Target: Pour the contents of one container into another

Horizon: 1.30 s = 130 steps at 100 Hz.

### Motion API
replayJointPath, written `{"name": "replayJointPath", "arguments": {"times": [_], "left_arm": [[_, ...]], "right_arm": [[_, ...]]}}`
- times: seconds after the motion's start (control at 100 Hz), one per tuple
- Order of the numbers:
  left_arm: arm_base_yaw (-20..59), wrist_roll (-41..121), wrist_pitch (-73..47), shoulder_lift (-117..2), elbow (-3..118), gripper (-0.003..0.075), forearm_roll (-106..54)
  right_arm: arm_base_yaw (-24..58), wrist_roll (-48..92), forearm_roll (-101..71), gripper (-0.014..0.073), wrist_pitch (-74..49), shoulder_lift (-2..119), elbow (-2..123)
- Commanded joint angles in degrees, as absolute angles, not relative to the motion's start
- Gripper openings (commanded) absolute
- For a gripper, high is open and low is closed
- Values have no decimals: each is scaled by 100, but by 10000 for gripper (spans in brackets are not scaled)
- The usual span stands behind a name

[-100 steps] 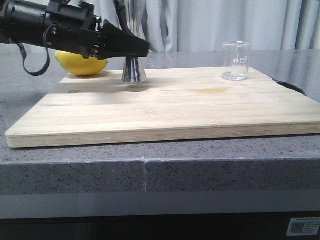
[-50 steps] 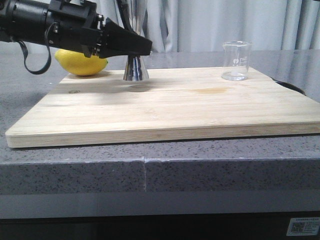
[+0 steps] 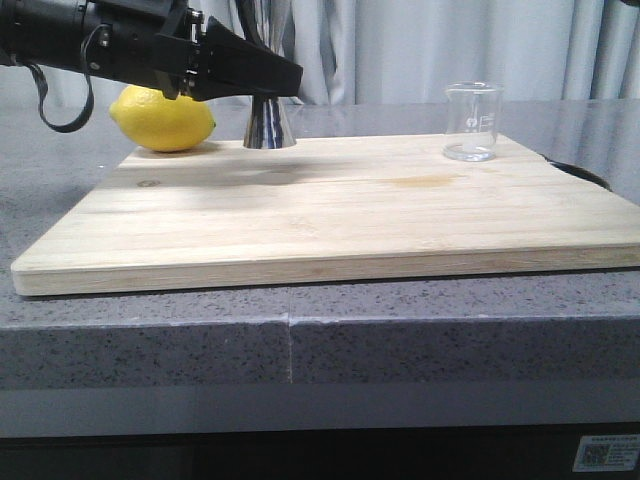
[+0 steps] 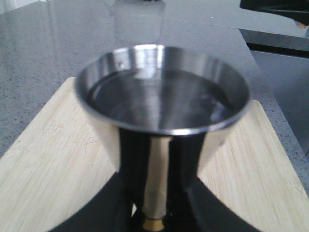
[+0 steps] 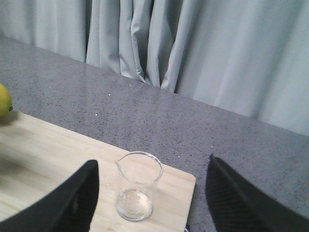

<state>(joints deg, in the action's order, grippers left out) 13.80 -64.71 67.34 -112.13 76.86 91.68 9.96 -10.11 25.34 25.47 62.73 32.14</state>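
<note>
The jigger (image 3: pixel 268 122) is held upright by the left gripper (image 3: pixel 262 78), its long axis vertical and its wide mouth turned upward; the waist is pinched between the black fingers (image 3: pixel 245 72), with the lower cone showing below them; the base is seen level with the far edge of the board (image 3: pixel 330 215), whether touching it or just above it cannot be told. In the left wrist view the jigger (image 4: pixel 161 104) is seen from above, its open bowl facing the camera, a gold band at the narrow waist, and the black fingers (image 4: pixel 104 205) pressed against it on both sides. A lemon (image 3: pixel 163 118) lies just beside the jigger, on its left in the front view, at the board's far left corner.

The beaker (image 3: pixel 472 122) stands upright near the board's far right corner, well apart from the jigger; its axis is vertical and its mouth open upward. In the right wrist view the beaker (image 5: pixel 138 186) is seen with its pouring lip turned toward the lemon (image 5: pixel 4 100) side of the board (image 5: pixel 43 159); little or nothing is seen inside it. The right gripper (image 5: pixel 152 200) is held above and in front of the beaker, its two fingers (image 5: pixel 72 198) spread wide with the beaker between them in view and untouched. The board rests on a grey speckled counter (image 3: pixel 300 340); pale curtains (image 5: pixel 193 53) hang behind.
</note>
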Motion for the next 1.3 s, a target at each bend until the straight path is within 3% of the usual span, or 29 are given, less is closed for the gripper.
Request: {"name": "replayJointPath", "arguments": {"times": [0.0, 0.63, 1.29], "left_arm": [[1317, -6578, 7796, -10773, 7814, 83, 8841], [837, -6561, 7796, -9977, 7103, 83, 9020], [905, -5930, 7719, -9855, 6575, 83, 8708]], "right_arm": [[989, -999, 2494, 428, 2889, 6146, 3333], [989, -999, 2494, 428, 2864, 6146, 3333], [989, -999, 2494, 428, 2864, 6146, 3333]]}}
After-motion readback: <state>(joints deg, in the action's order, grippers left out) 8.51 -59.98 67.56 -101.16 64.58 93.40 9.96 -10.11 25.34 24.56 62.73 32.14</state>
